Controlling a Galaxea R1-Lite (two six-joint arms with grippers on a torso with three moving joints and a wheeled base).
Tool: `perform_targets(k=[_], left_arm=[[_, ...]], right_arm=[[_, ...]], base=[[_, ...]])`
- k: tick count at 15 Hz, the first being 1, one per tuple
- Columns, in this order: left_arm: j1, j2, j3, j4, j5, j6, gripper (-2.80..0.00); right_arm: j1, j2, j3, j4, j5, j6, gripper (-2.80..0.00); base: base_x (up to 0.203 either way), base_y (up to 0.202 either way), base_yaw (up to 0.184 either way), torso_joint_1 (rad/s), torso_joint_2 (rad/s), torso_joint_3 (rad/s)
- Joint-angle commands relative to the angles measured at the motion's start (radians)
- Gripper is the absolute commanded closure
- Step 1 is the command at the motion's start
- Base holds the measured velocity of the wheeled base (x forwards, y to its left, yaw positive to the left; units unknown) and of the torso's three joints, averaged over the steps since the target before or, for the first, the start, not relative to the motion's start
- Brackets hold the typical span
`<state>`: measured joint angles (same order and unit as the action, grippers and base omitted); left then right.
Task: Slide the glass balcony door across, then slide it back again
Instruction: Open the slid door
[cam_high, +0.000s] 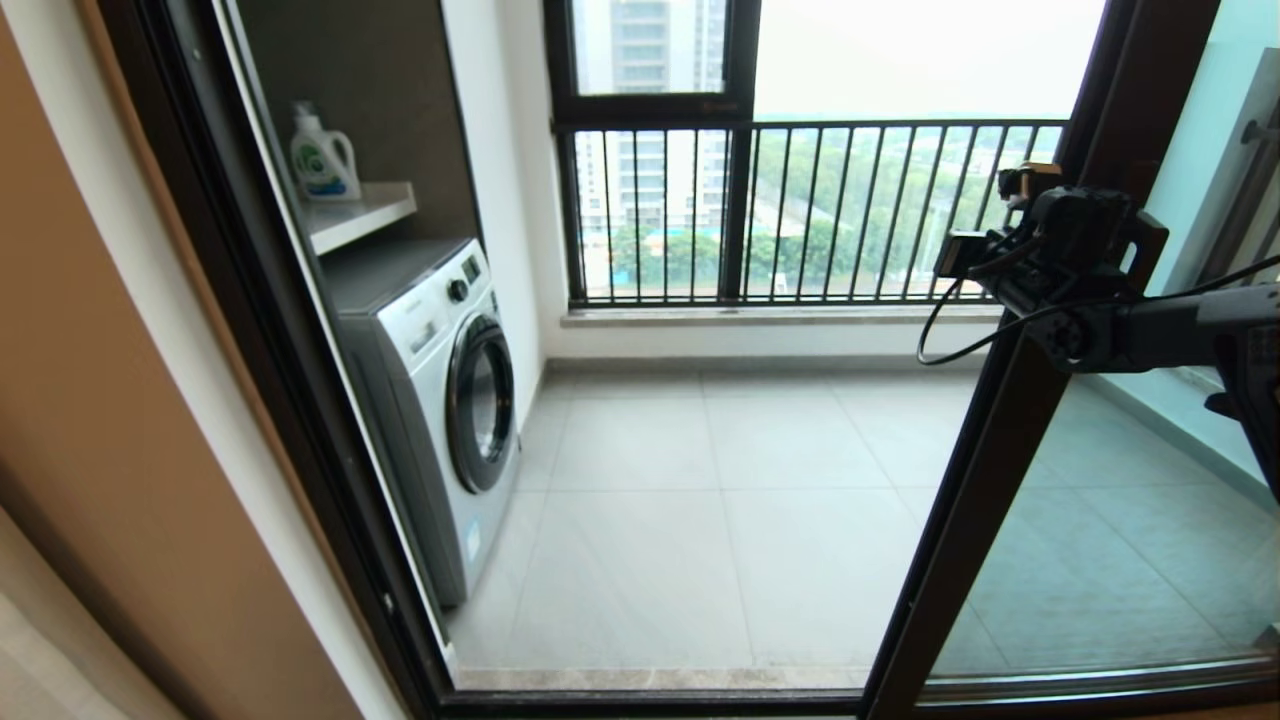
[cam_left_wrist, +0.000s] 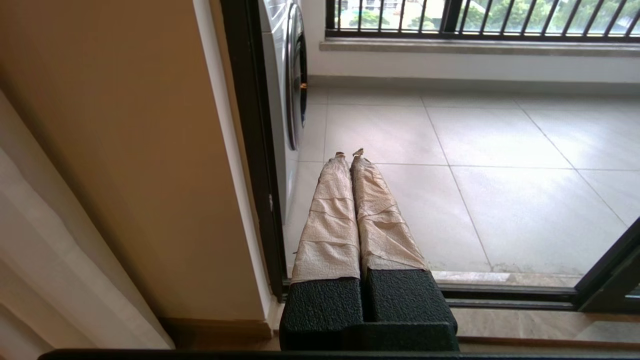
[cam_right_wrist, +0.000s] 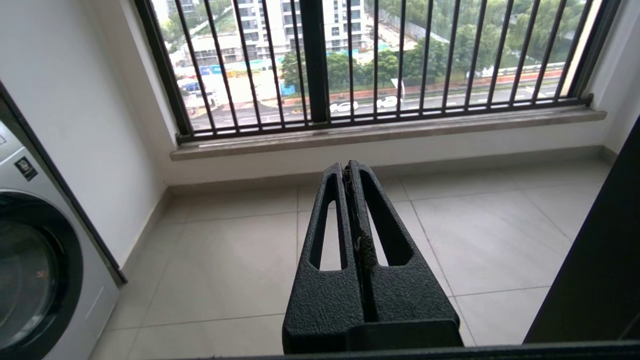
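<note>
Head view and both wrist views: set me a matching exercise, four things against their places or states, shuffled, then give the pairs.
Things:
1. dark brown framed glass balcony door
2. white front-loading washing machine
3. white detergent bottle
4. right gripper

Places or states:
A. on the white shelf
B. at the right of the doorway, opening clear
C. fingers shut, raised beside the door's edge
D. against the balcony's left wall, under the shelf

Pairs: 1-B, 2-D, 3-A, 4-C
</note>
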<state>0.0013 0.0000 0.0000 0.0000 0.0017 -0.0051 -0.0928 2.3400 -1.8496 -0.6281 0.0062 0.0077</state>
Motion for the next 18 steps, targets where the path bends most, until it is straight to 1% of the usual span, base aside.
perform_targets(k=[1,5,11,13,16,18], left_arm=[[0.000,0.002,0.000,0.000,0.000,0.000,0.00],[0.000,0.002,0.000,0.000,0.000,0.001,0.00],[0.000,0.002,0.000,0.000,0.000,-0.001,0.00],[0.000,0.002,0.000,0.000,0.000,0.000,0.00],[0.000,0.002,0.000,0.000,0.000,0.000,0.00],[0.000,0.002,0.000,0.000,0.000,-0.001,0.00]], right_arm=[[-0.030,-0.002,0.000,-0.004,0.001,0.000,0.00],[-0.070,-0.004,0.001,-0.004,0.007,0.000,0.00],[-0.074,-0.007,0.010,-0.005,0.009,0.002,0.00],[-0.041,-0.005,0.010,-0.005,0.007,0.000,0.00],[0.041,-0.007,0.009,-0.006,-0.002,0.000,0.00],[0.087,-0.010,0.007,-0.008,-0.032,-0.002,0.00]], base=[[0.000,0.000,0.000,0.000,0.00,0.000],[0.000,0.000,0.000,0.000,0.00,0.000],[0.000,0.000,0.000,0.000,0.00,0.000],[0.000,0.000,0.000,0.000,0.00,0.000],[0.000,0.000,0.000,0.000,0.00,0.000],[0.000,0.000,0.000,0.000,0.00,0.000]])
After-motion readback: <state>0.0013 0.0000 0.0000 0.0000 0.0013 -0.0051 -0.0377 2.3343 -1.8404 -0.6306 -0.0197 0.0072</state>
